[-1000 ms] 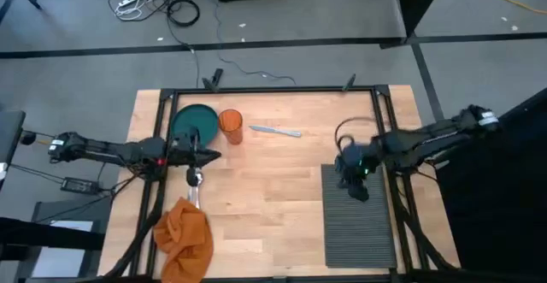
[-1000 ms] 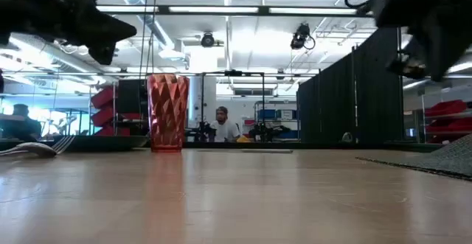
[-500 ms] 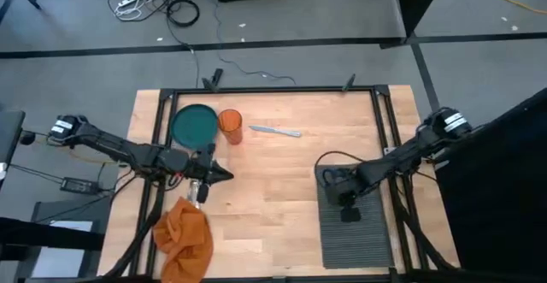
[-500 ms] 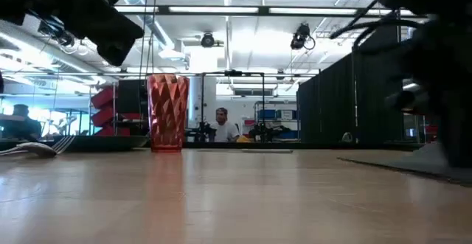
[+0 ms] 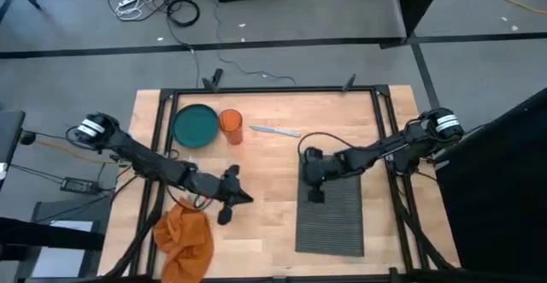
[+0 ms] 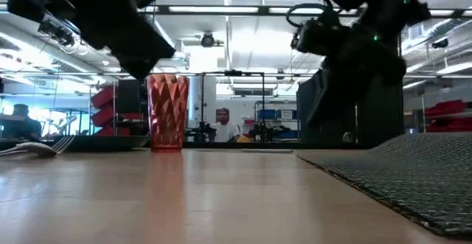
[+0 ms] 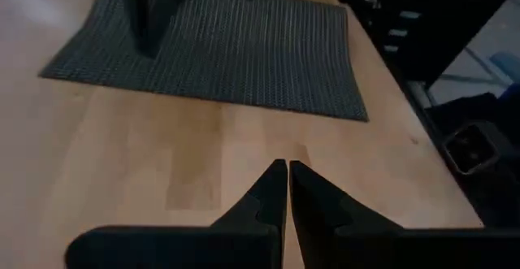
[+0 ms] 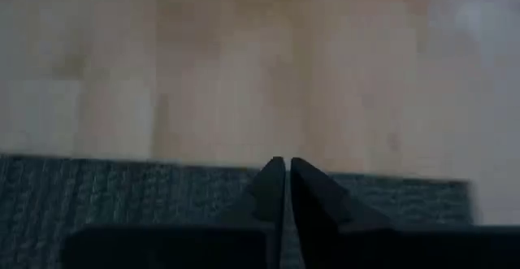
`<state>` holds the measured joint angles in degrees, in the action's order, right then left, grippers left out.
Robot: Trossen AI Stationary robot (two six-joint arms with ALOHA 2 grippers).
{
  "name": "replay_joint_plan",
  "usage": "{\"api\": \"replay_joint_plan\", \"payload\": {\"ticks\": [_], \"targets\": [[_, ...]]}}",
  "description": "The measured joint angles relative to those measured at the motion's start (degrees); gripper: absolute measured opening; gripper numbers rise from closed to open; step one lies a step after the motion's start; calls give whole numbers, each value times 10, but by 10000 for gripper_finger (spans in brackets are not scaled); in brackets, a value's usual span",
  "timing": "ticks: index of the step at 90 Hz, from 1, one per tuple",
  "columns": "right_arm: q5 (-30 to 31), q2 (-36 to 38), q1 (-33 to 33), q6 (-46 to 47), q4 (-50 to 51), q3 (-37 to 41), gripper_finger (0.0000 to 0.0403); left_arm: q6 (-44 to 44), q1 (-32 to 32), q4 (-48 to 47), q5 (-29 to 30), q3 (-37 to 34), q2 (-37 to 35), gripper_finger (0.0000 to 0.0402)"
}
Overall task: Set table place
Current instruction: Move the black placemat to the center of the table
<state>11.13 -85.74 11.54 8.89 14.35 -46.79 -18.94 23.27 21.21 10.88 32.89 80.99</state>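
The placemat (image 5: 331, 216) is a dark grey rectangle of fine ribbed weave, lying flat on the right half of the table (image 5: 269, 168), a roughly square top of light wooden planks edged by a thin black metal frame. Its long axis runs from the table's far side toward the near edge, leaning slightly to the left at the near end. The right gripper (image 5: 314, 191) hovers above the mat's far left corner, its two dark fingers (image 8: 272, 189) pressed together with nothing visible between them. The left gripper (image 5: 227, 213) hovers near the table's middle, just beside a crumpled orange cloth napkin (image 5: 184, 238), fingers likewise closed and empty. A round teal plate (image 5: 195, 124), a faceted orange tumbler (image 6: 167, 112) and a knife (image 5: 275, 131) sit along the far side. Beyond is a bright workshop with strip lights.
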Motion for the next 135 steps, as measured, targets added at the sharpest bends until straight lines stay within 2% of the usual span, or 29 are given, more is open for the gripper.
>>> {"api": "replay_joint_plan", "payload": {"ticks": [12,26,37,53,76,99,110,119,135], "targets": [[-89,71,71,66,121,-32,0,0,0,30,2,23,50,0],[-123,101,225,181,139,-36,0,5,0,40,4,43,86,0],[-114,64,321,231,164,-68,0,5,1,40,4,52,95,0],[-84,-35,404,296,272,-163,0,5,2,42,5,53,92,0],[-52,-165,457,416,368,-295,23,9,2,33,10,53,94,0],[-33,-244,480,455,371,-388,119,18,2,30,10,53,94,0],[20,-278,484,459,373,-402,171,18,2,29,12,53,94,0],[29,-307,484,474,381,-403,204,18,2,30,12,53,94,0],[35,-334,483,516,452,-403,219,18,2,31,17,53,94,0]]}}
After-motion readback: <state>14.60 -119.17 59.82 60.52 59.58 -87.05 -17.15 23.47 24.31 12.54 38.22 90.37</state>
